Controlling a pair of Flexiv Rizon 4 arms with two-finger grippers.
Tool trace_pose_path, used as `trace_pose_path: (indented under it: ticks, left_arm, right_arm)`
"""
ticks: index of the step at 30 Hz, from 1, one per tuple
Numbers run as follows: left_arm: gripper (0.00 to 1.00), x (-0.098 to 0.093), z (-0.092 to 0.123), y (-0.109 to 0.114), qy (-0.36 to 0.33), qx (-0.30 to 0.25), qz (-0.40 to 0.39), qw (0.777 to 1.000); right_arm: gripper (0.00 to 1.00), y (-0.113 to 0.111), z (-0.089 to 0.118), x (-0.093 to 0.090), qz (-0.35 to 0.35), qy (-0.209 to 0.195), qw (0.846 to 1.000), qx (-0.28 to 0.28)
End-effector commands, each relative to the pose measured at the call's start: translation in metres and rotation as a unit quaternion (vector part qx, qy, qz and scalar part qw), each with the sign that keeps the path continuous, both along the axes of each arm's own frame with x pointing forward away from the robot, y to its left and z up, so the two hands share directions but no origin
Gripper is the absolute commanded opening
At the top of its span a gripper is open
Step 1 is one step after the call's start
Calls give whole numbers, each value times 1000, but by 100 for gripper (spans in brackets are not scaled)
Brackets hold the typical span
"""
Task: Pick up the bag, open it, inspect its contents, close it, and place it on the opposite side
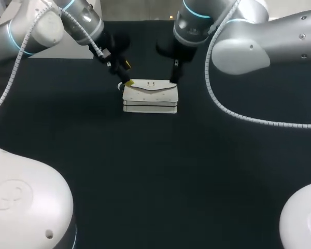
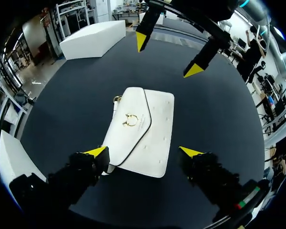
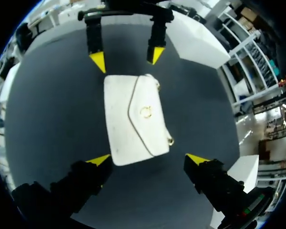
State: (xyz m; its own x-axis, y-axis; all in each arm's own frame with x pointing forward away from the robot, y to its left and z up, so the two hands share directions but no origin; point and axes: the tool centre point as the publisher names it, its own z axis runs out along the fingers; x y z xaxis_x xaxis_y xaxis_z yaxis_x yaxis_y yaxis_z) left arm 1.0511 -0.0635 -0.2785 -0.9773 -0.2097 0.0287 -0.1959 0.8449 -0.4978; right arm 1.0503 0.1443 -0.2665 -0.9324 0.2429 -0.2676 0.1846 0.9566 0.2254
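Dark worktop (image 1: pixel 155 171) spreads under both arms. Toward 12 o'clock from its middle the white bag (image 1: pixel 150 96) lies flat, its flap down and its gold clasp (image 2: pixel 130 119) facing up. At the bag's 10 o'clock corner the left claw (image 1: pixel 127 73) hangs with its fingers apart, one yellow tip just beside that corner. At the bag's 2 o'clock the right claw (image 3: pixel 149 159) hovers, fingers spread wide, gripping nothing.

Left gripper (image 2: pixel 144 152) and right gripper (image 3: pixel 148 159) both spread wide.
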Motion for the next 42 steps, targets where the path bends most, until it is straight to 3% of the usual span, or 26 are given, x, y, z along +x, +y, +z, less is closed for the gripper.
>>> trace_pose_path:
  ticks: [1, 4, 9, 13, 19, 29, 39, 41, 42]
  left_arm:
    - [100, 2, 2, -4, 93, 8, 162, 982]
    - [100, 5, 3, -3, 136, -1, 227, 964]
    - [100, 4, 7, 1, 187, -45, 303, 933]
    - [100, -1, 9, 6, 229, -95, 356, 901]
    - [100, -2, 8, 9, 271, -150, 403, 861]
    - [100, -2, 0, 16, 318, -201, 464, 802]
    - [100, -2, -10, 27, 373, -245, 502, 741]
    - [100, -1, -12, 26, 372, -231, 497, 749]
    - [100, 1, -13, 24, 364, -210, 485, 767]
  right_arm:
    - [100, 7, 7, 14, -119, 135, 983, 34]
    - [100, 5, 7, 17, -167, 181, 968, 55]
    - [100, -7, 7, 17, -241, 222, 939, 103]
    - [100, -19, -1, 17, -301, 248, 909, 146]
    - [100, -33, -10, 19, -378, 291, 852, 214]
    - [100, -37, -21, 16, -448, 299, 788, 297]
    - [100, -37, -29, 12, -471, 296, 752, 355]
    - [100, -34, -32, 11, -474, 299, 755, 342]
    - [100, -34, -32, 11, -474, 299, 755, 342]
